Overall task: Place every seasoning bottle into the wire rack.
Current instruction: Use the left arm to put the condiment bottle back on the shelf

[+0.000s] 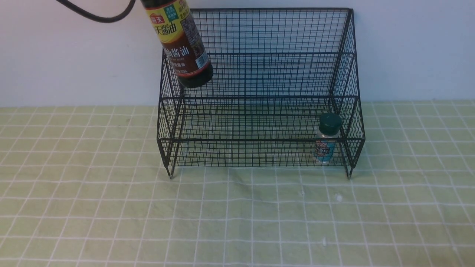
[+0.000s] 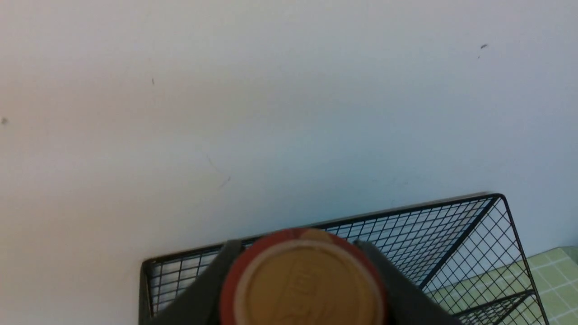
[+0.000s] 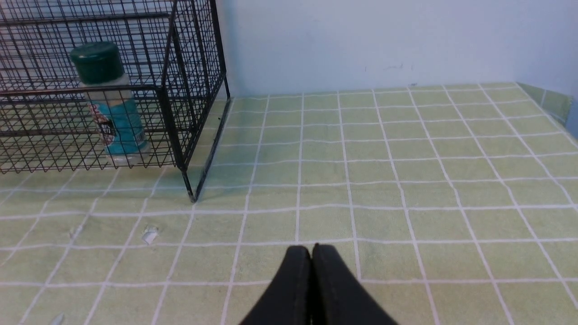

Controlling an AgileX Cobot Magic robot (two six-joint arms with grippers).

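Observation:
The tall dark soy-sauce bottle (image 1: 180, 40) hangs tilted in the air over the left end of the black wire rack (image 1: 259, 92); its top is cut off by the frame. In the left wrist view my left gripper (image 2: 300, 271) is shut on it, the fingers (image 2: 203, 289) on both sides of its brown cap (image 2: 302, 284). The small clear shaker (image 1: 326, 139) with green cap and blue label stands upright in the rack's lower front tier at the right end; it also shows in the right wrist view (image 3: 110, 106). My right gripper (image 3: 311, 253) is shut and empty, low over the cloth, to the right of the rack.
A green checked cloth (image 1: 237, 222) covers the table. A pale wall stands right behind the rack. A black cable (image 1: 96, 15) loops at the upper left. Small white specks (image 3: 149, 234) lie on the cloth in front of the rack's right leg.

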